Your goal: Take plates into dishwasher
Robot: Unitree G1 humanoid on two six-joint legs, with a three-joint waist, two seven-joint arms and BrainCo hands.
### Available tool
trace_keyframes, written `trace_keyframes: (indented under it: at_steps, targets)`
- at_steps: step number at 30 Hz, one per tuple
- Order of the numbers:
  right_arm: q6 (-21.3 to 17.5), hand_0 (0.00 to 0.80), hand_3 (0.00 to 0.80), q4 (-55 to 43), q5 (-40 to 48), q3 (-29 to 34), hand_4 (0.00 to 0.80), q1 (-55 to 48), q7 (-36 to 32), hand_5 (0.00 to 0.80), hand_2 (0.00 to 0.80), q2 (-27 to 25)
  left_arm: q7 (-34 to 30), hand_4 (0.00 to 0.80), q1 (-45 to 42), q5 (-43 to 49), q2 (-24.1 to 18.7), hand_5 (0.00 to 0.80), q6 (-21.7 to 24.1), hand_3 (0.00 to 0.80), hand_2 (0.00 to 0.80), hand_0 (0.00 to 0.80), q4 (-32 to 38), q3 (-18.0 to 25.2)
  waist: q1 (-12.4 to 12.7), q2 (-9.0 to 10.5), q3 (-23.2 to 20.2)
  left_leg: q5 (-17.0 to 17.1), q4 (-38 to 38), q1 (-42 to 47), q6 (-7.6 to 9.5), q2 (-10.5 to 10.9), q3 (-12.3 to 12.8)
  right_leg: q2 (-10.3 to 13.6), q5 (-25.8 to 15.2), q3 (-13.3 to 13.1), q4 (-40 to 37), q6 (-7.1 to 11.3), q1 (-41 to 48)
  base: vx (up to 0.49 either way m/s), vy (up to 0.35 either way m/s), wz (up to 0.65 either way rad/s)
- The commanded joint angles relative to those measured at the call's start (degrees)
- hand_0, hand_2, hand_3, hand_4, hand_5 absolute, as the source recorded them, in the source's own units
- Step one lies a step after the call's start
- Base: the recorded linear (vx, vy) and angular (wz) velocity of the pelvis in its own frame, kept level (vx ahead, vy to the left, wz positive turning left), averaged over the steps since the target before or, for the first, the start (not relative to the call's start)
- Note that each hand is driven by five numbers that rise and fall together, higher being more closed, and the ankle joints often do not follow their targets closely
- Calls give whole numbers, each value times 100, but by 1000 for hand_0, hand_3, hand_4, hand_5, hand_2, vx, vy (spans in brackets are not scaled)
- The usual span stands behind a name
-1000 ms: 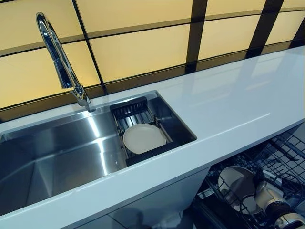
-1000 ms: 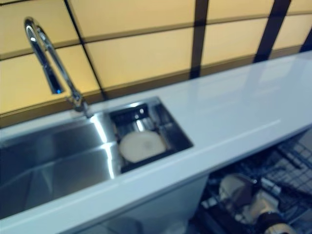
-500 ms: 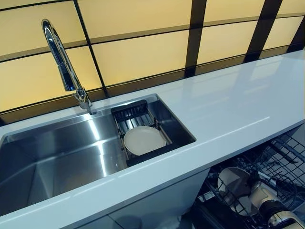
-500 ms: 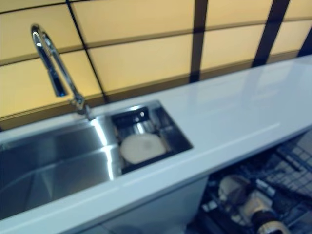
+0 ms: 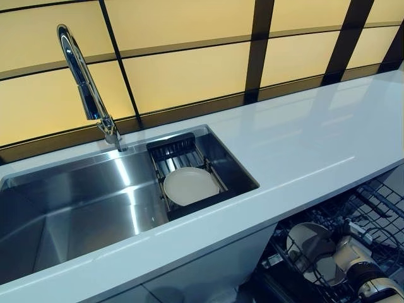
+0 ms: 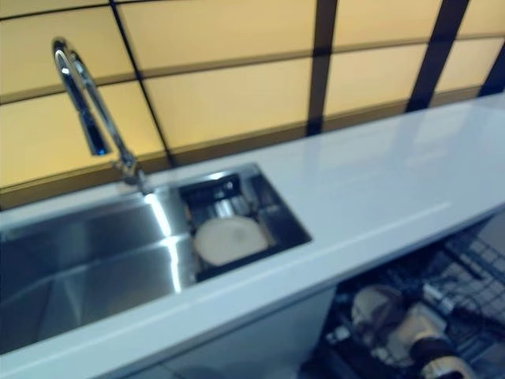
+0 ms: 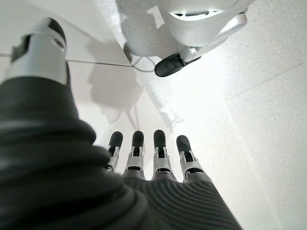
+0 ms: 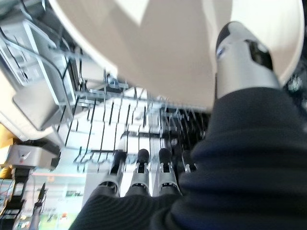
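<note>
Fingers of the right hand are open in a row under the cream plate while its thumb lies against the plate's face, and the plate is no longer gripped between thumb and fingers. In the head views this right hand sits low at the lower right, below the front edge of the white surface, with the plate at the wire rack of the open dishwasher. The right wrist view shows the rack's tines just past the plate's lower rim; whether the rim touches them cannot be told. A second cream plate lies flat on a dark slatted drain rack at the right end of the stainless steel sink, which is set into the white surface. A chrome faucet rises from the back edge of the sink, to the left of the drain rack, in front of a wall of yellow panels with dark strips between them. The left hand shows only in its own wrist view, its fingers straight and side by side, thumb apart, holding nothing, with pale floor beyond it.
</note>
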State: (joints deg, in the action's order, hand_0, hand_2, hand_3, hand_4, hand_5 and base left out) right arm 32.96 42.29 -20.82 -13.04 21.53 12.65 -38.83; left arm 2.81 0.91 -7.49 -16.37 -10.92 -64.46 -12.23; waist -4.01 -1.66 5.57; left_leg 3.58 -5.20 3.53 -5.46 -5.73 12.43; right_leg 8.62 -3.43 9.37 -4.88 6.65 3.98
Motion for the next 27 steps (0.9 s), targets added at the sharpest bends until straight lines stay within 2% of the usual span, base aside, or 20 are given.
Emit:
trace_keyframes:
  at_steps: [1,11,17,22,27]
  targets:
    - [200,0,0,-147,-103,176,0,400,197,0,0,-576,11,0,379,206,-214,0,-40,0,0,0,-317,-88,-1,258,4,-381,20,380,155,2,43,191,-188,-367,88,278,-150,0,0,0]
    - [169,0,0,-570,137,808,0,291,221,0,0,-1418,50,0,364,190,-263,0,-70,0,0,0,-338,-22,-138,466,-46,-387,20,437,143,-65,181,110,-207,-478,91,297,-155,6,13,-5]
    - [-10,0,0,-840,653,1215,0,583,709,0,0,-2053,108,0,416,87,-298,0,-79,0,0,0,-403,-55,-181,580,-67,-388,20,479,148,-81,223,83,-212,-517,101,304,-133,11,10,-8]
    - [-64,0,0,-982,592,1275,0,835,965,0,0,-2322,100,0,436,57,-297,0,-72,0,0,0,-458,-105,-155,595,-112,-401,20,479,155,-56,199,80,-186,-485,95,295,-105,3,6,-3]
    - [-424,0,0,-1272,752,1225,0,1326,1618,0,0,-2597,129,0,457,-6,-274,0,-75,0,0,0,-531,-224,-59,613,-160,-410,20,491,154,-36,136,97,-142,-358,79,279,-25,7,5,1]
